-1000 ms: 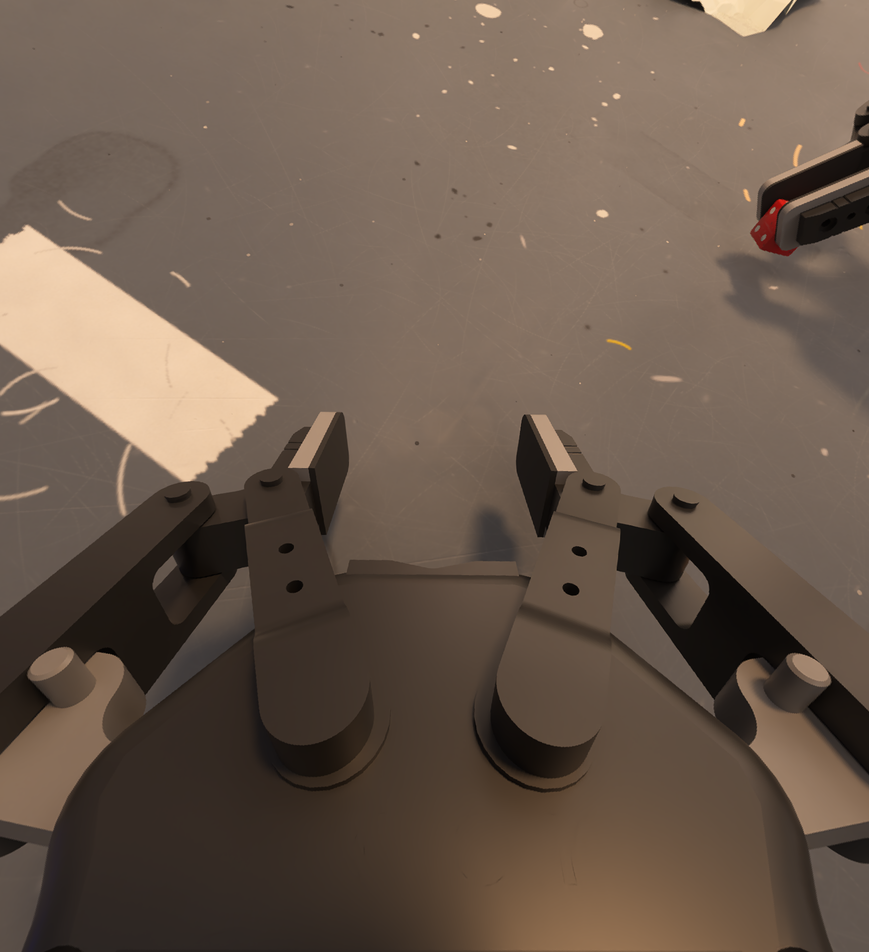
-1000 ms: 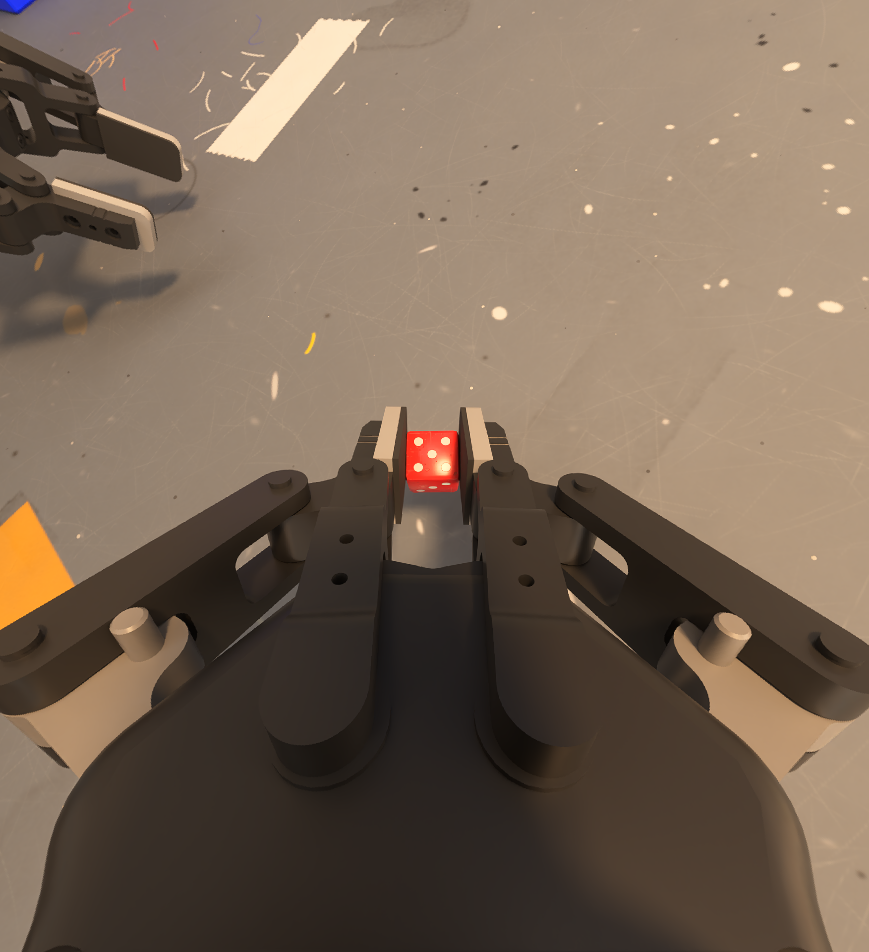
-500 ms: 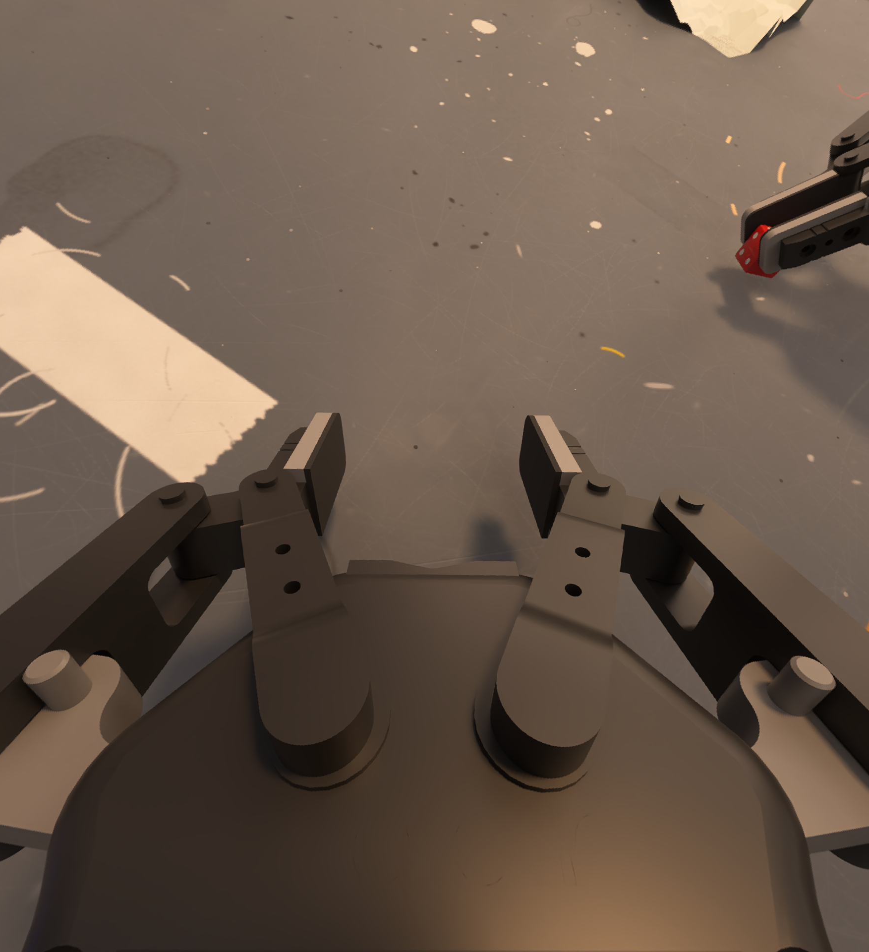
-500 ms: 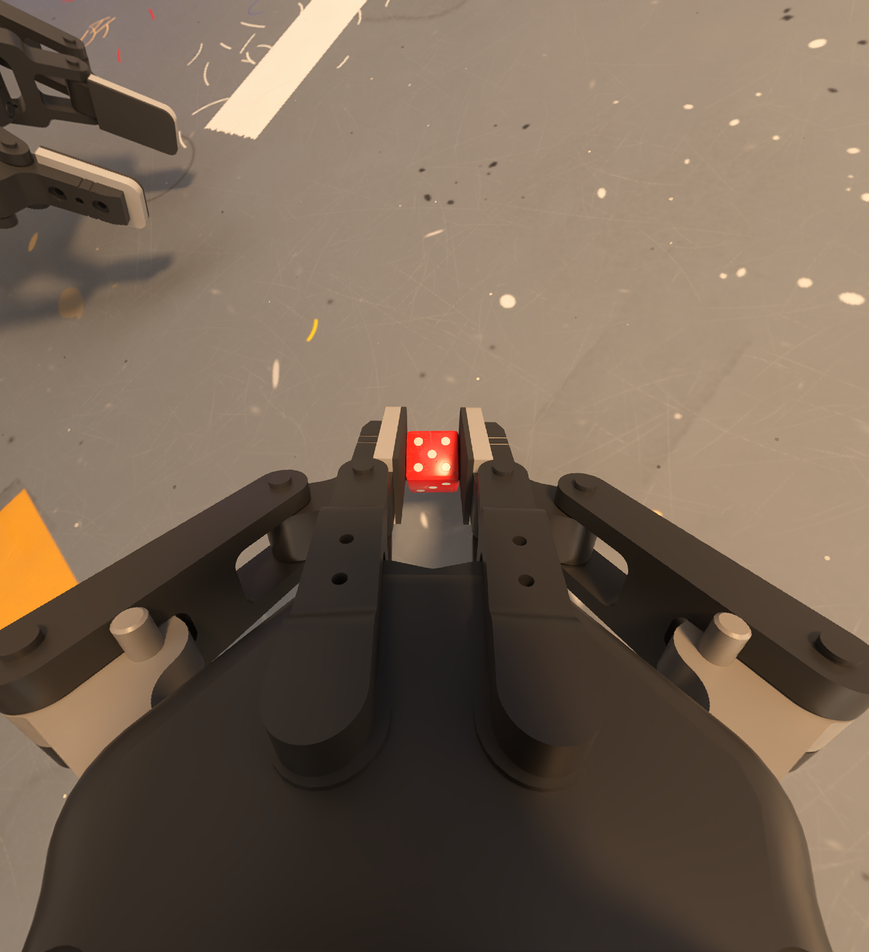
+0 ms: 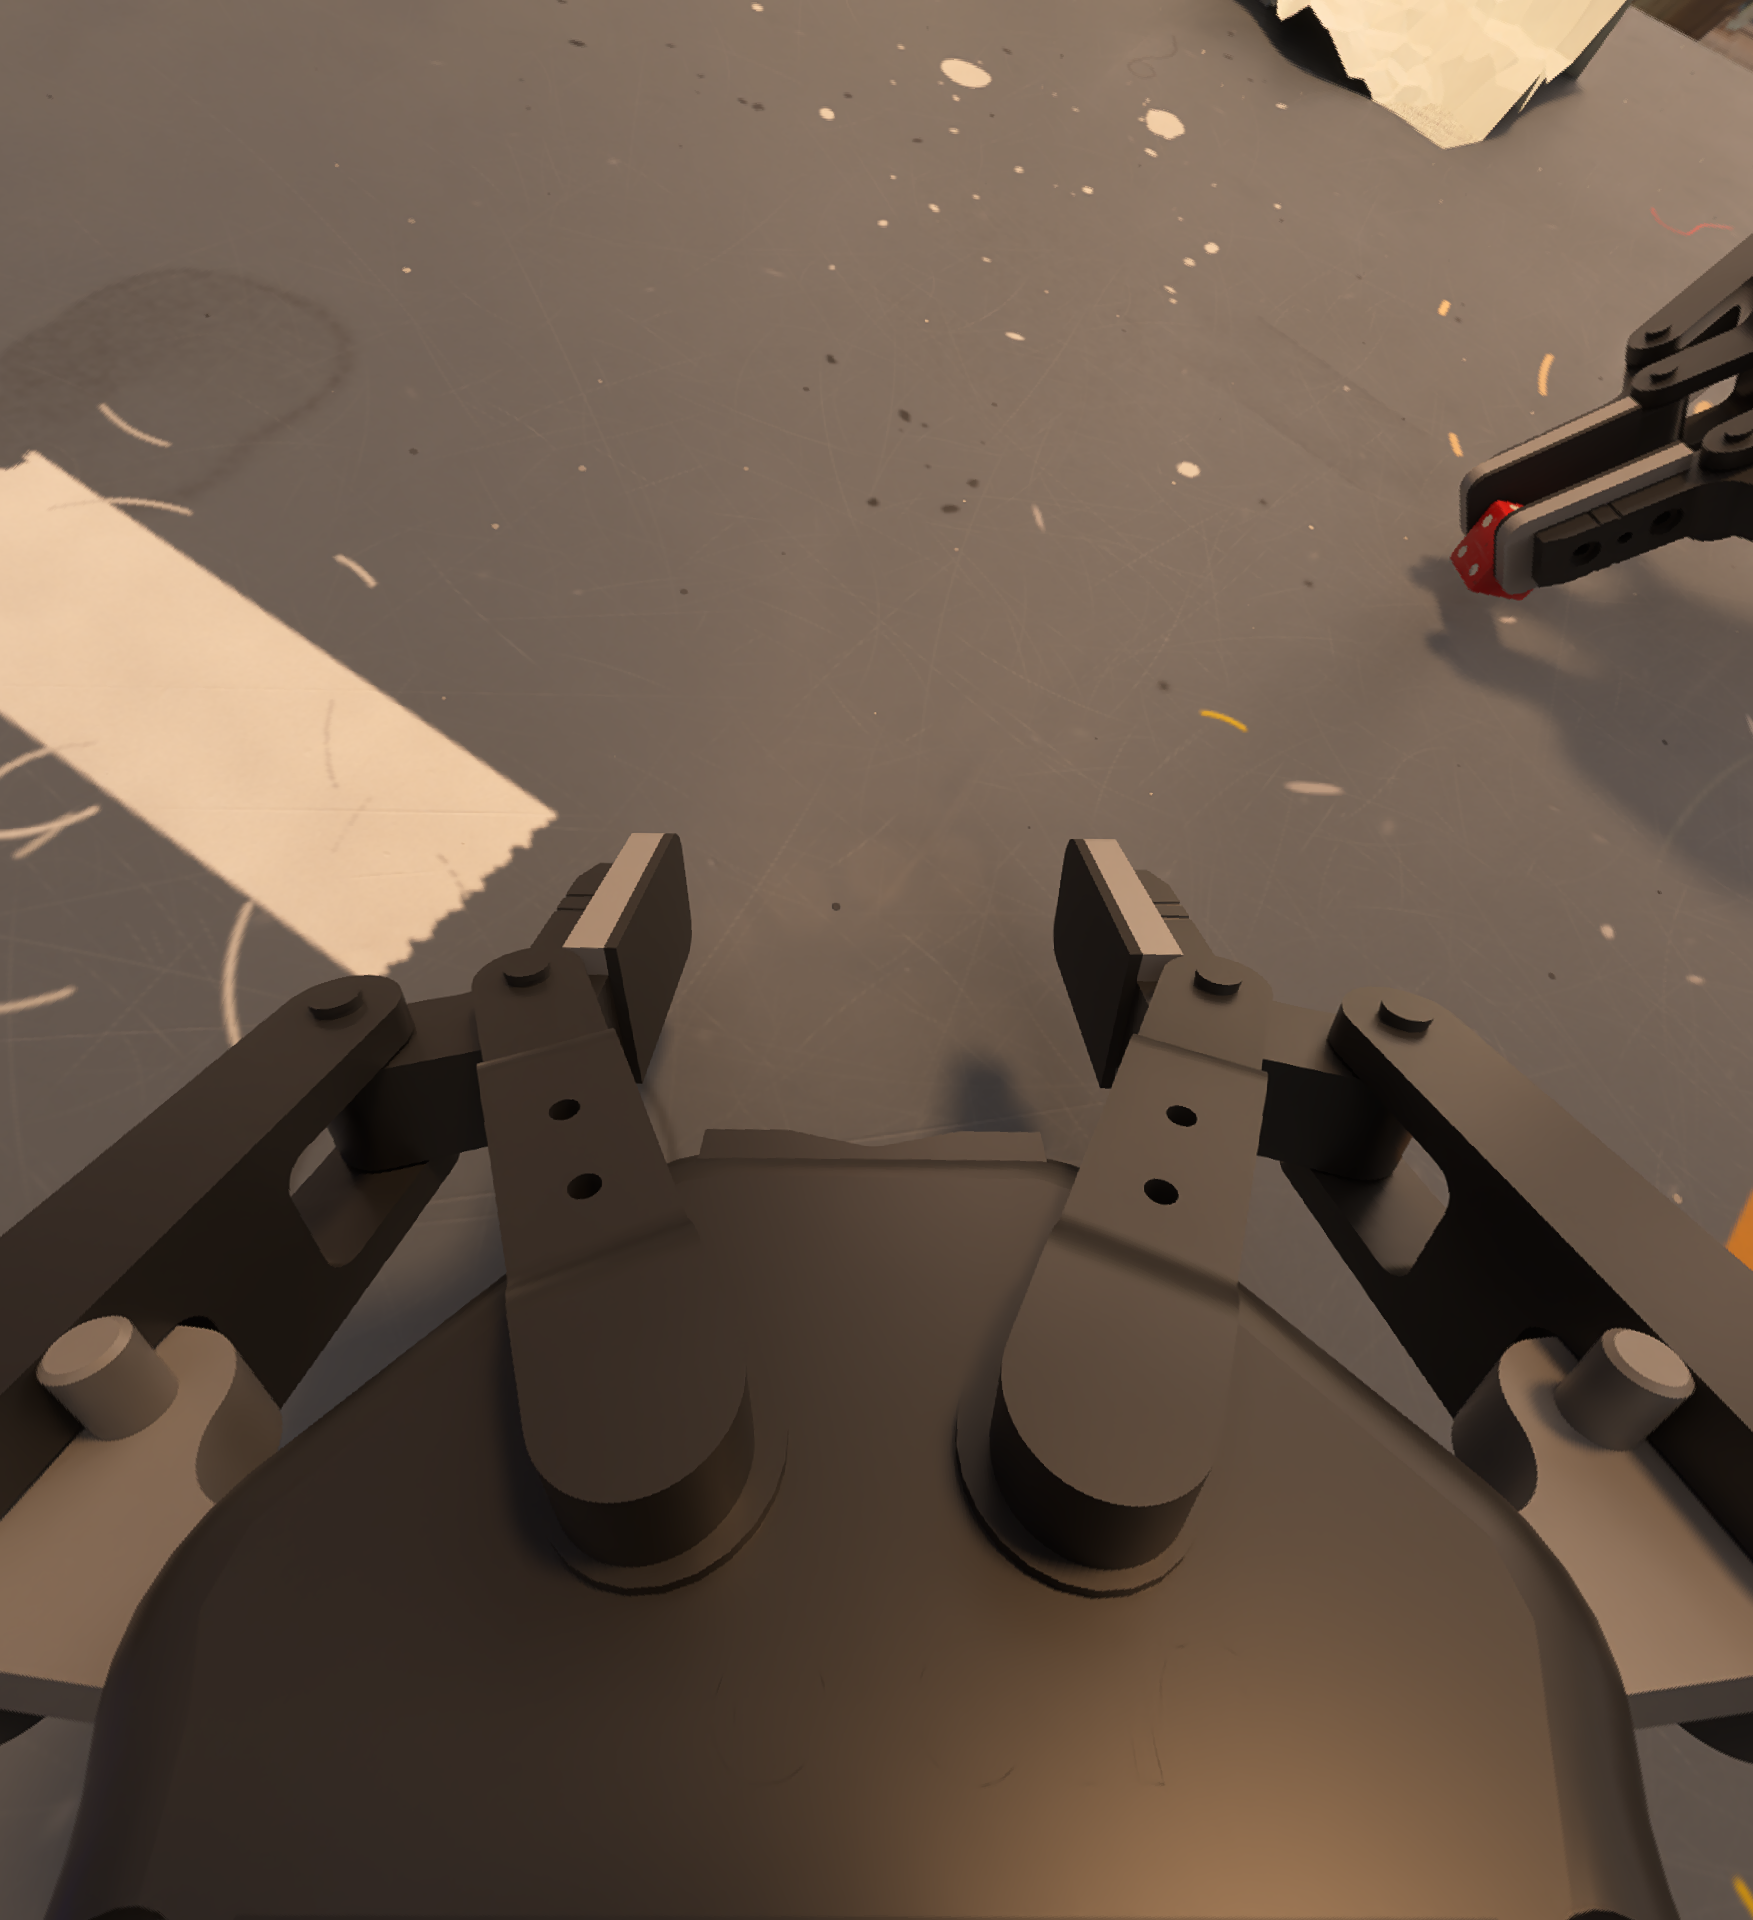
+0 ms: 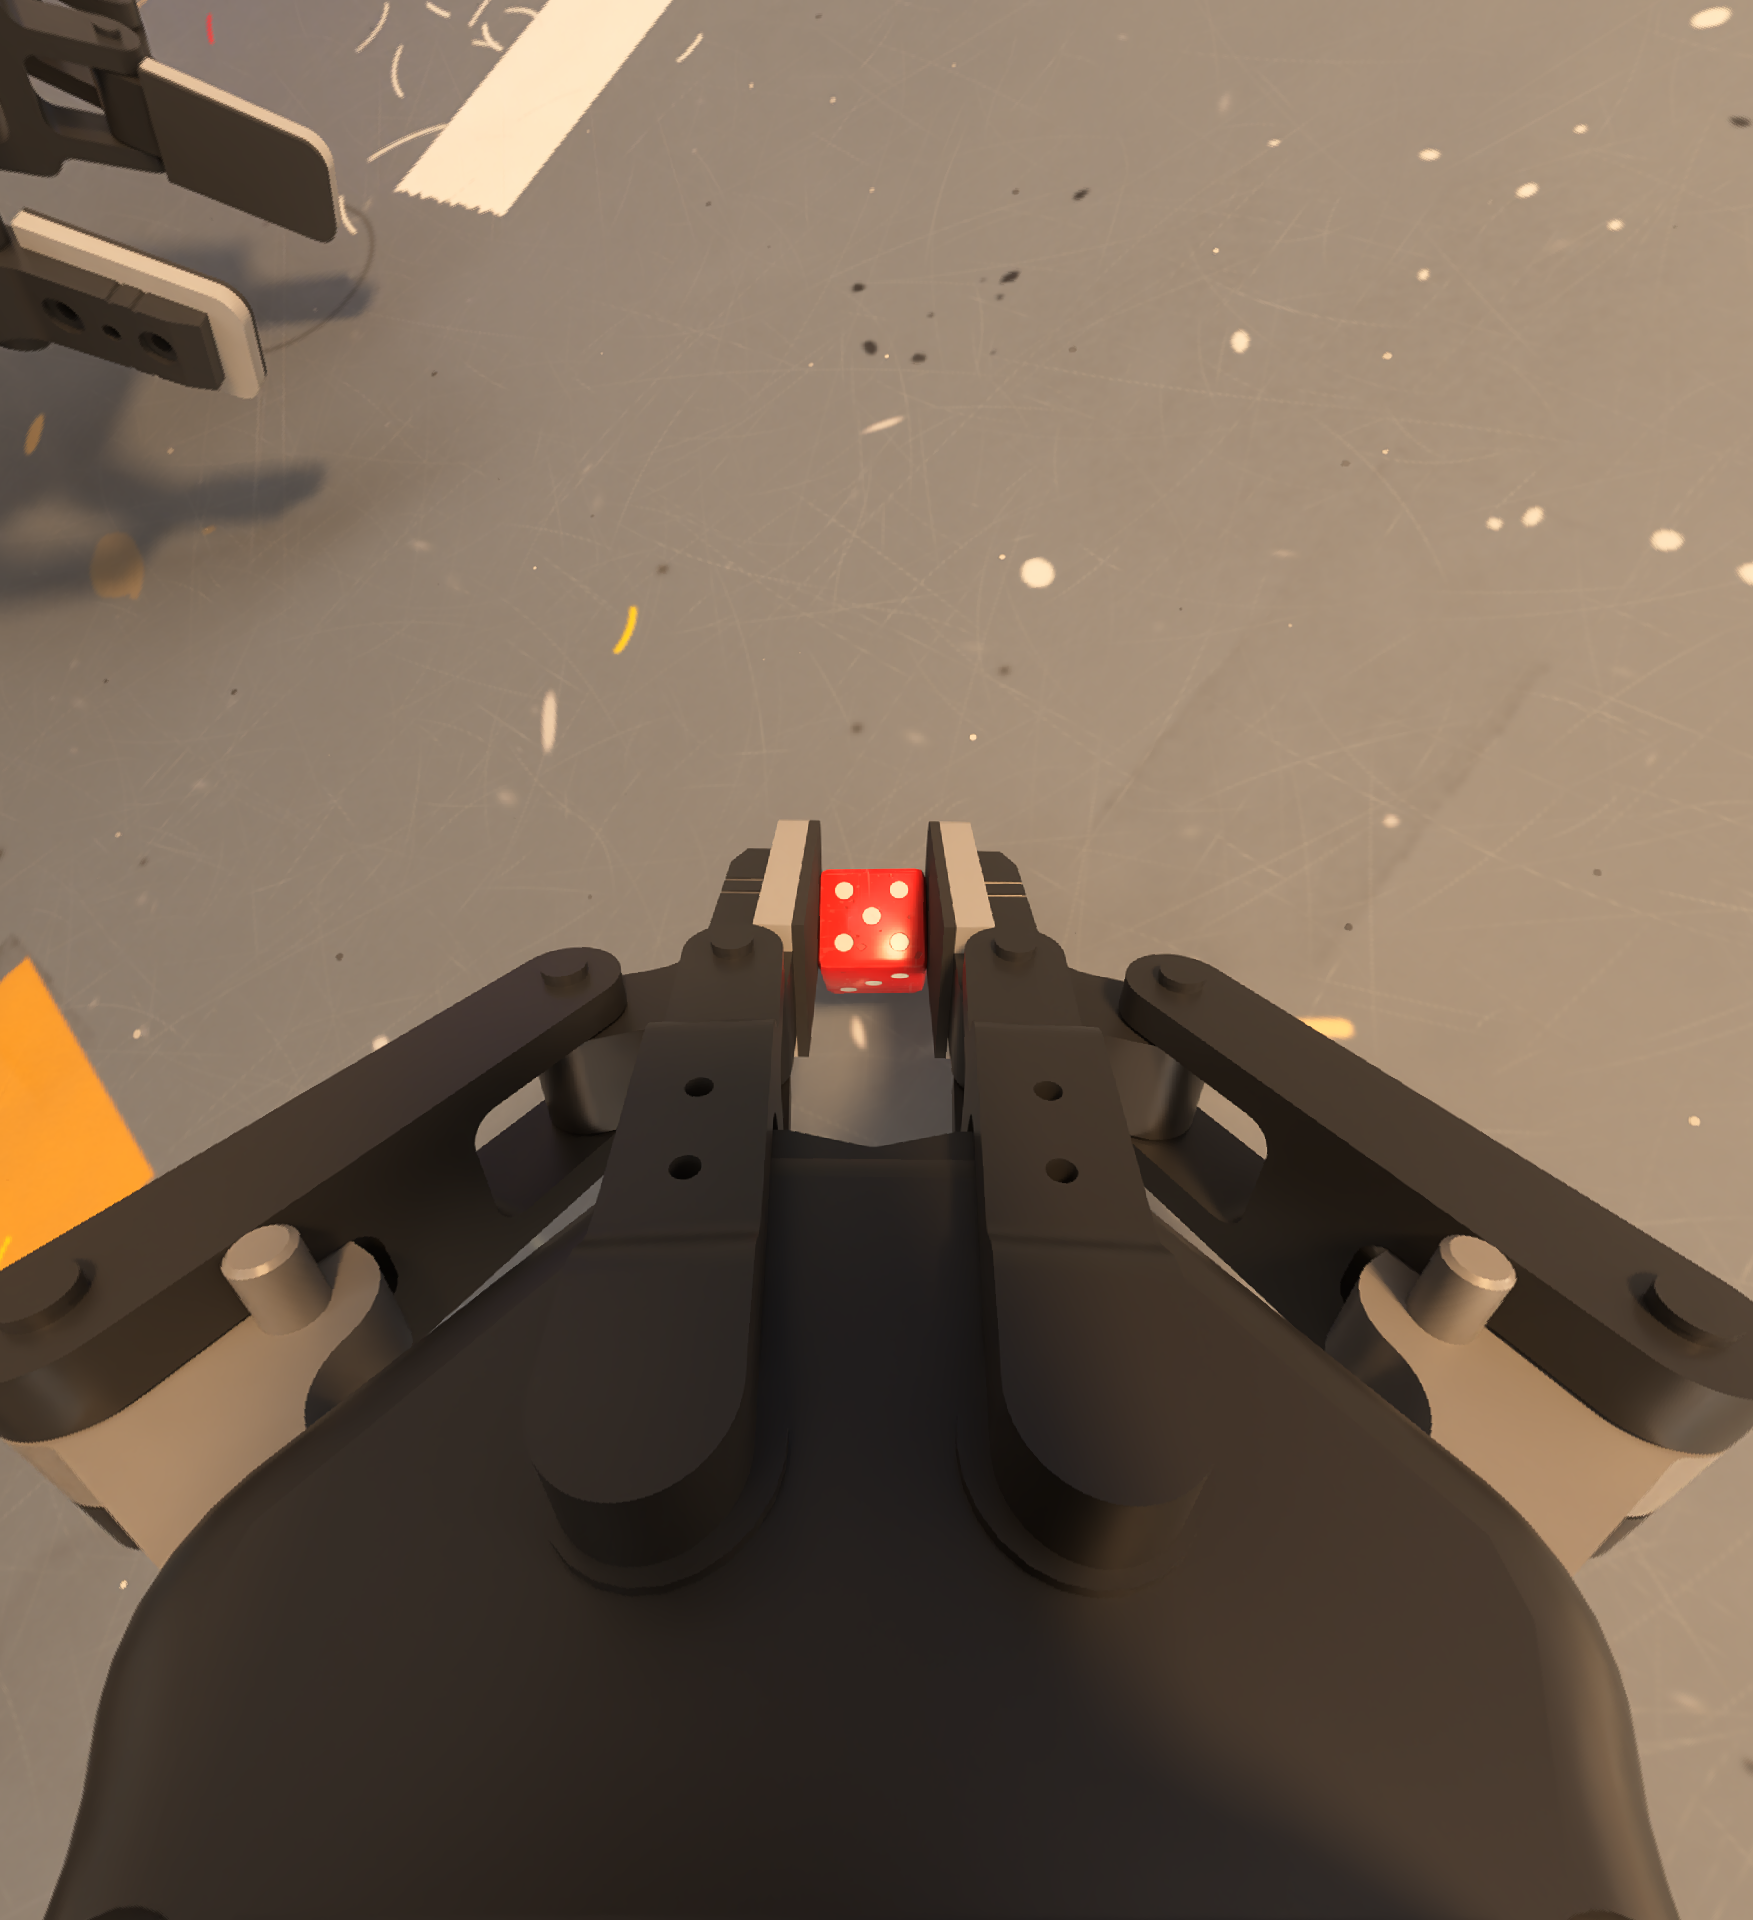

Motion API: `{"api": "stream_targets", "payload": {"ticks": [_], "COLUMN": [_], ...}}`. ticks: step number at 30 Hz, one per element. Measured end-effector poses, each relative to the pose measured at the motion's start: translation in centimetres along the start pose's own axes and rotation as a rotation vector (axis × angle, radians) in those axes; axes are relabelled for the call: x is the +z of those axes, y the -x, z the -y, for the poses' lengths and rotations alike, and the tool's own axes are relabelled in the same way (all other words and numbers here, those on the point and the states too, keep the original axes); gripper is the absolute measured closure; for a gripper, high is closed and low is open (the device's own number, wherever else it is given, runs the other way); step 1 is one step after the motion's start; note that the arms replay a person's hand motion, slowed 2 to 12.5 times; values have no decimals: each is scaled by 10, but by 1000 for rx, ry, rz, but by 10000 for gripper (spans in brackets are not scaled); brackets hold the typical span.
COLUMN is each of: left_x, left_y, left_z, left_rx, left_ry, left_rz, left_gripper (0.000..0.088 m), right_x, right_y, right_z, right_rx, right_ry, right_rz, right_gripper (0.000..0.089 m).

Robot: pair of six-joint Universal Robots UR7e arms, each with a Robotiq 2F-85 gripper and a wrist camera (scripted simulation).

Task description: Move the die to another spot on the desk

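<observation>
A small red die (image 6: 872, 928) with white pips is clamped between the pads of my right gripper (image 6: 872, 883), close above the grey desk (image 6: 1267, 727). In the left wrist view the die (image 5: 1485, 551) shows at the tip of the right gripper (image 5: 1506, 530) at the far right, with its shadow just below it on the desk. My left gripper (image 5: 872, 904) is open and empty over bare desk. It also shows in the right wrist view (image 6: 259, 270) at the top left, apart from the die.
A strip of cream tape (image 5: 207, 717) lies on the desk left of my left gripper and shows in the right wrist view (image 6: 529, 104) too. An orange patch (image 6: 10, 1122) lies at the left. A torn cream paper (image 5: 1443, 52) lies at the far edge.
My right gripper has moved lower over the desk with the die in it. My left gripper stays open and has hardly moved.
</observation>
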State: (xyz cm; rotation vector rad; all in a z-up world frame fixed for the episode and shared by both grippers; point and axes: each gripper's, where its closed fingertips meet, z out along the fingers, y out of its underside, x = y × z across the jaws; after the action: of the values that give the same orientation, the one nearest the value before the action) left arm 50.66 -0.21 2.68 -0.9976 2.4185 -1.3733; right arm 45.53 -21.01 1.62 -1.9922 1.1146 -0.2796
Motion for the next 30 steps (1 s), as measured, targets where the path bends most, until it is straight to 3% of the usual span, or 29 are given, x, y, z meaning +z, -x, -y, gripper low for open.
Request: {"api": "stream_targets", "payload": {"ticks": [30], "left_x": [-1], "left_y": [-2], "left_z": [4], "left_rx": [-24], "left_ry": [-19], "left_rz": [-48], "left_gripper": [176], "right_x": [4], "right_y": [3], "right_z": [-4], "right_rx": [-24], "right_ry": [30], "right_rz": [7], "right_gripper": [713]}}
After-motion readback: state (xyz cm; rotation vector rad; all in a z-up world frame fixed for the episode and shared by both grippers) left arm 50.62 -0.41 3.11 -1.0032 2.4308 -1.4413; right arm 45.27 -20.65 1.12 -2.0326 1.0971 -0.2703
